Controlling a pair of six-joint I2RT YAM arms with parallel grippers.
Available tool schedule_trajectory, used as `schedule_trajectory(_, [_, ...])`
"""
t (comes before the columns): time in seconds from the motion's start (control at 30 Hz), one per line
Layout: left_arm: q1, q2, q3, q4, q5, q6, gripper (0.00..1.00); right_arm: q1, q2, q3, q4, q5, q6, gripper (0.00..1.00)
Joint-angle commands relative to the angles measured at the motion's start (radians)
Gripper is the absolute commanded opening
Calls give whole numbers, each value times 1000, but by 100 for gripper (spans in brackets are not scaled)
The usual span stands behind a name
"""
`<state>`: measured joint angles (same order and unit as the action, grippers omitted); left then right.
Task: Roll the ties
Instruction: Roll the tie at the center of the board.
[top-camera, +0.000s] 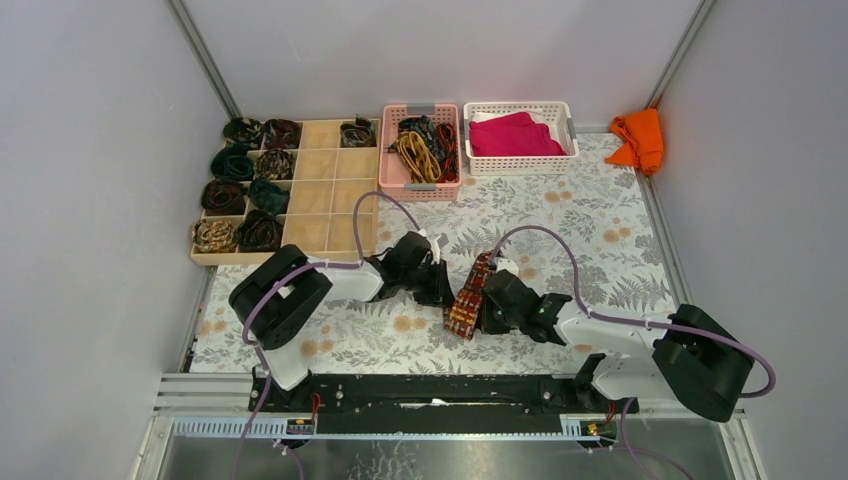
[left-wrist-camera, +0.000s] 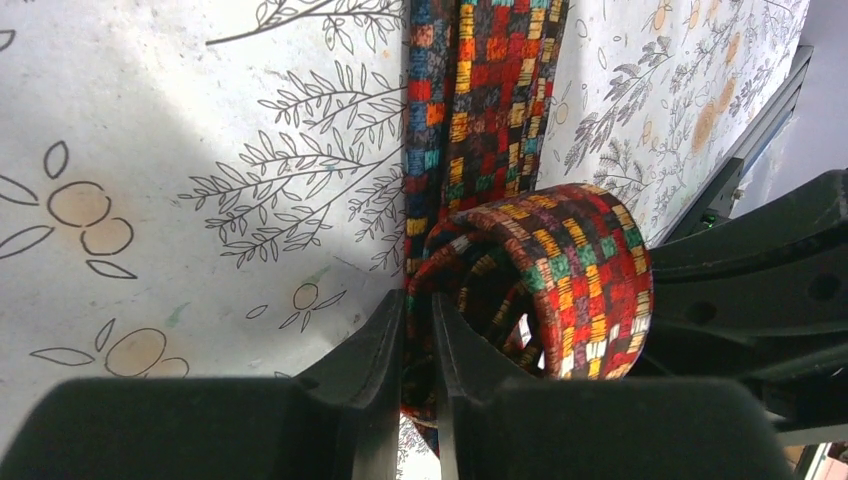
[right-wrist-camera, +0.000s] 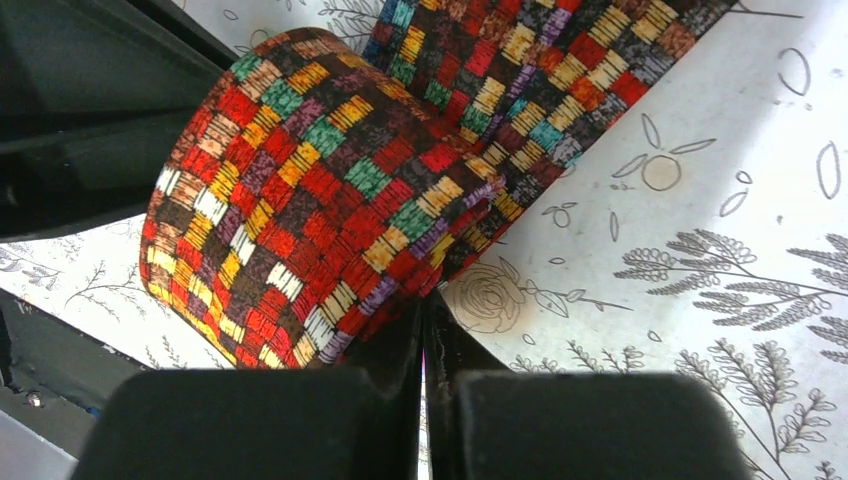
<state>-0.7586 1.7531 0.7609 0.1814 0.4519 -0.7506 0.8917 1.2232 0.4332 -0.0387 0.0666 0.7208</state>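
A red-orange-and-dark patterned tie (top-camera: 468, 300) lies on the flowered tablecloth between my two grippers. Its near end is curled into a loose roll (left-wrist-camera: 570, 270), and the rest runs flat away from it (left-wrist-camera: 480, 90). My left gripper (left-wrist-camera: 418, 315) is shut on the fabric at the roll's left edge. My right gripper (right-wrist-camera: 422, 305) is shut, its tips tucked under the roll (right-wrist-camera: 300, 200) and pinching its lower edge. In the top view the left gripper (top-camera: 442, 288) and the right gripper (top-camera: 488, 308) flank the roll closely.
A wooden divider tray (top-camera: 330, 190) at the back left holds several rolled ties. A pink basket (top-camera: 392, 180) holds unrolled ties. A white basket (top-camera: 517, 165) holds a magenta cloth. An orange cloth (top-camera: 640, 140) lies at the back right corner.
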Motion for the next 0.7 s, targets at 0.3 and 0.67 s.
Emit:
schedule_trajectory(0.3, [0,27,43,-54,-58,37,20,34,74,51,-9,5,1,0])
schedule_trajectory(0.67, [105,-29,38,-211,-234,96,20,69,-65,15,-110,42,29,0])
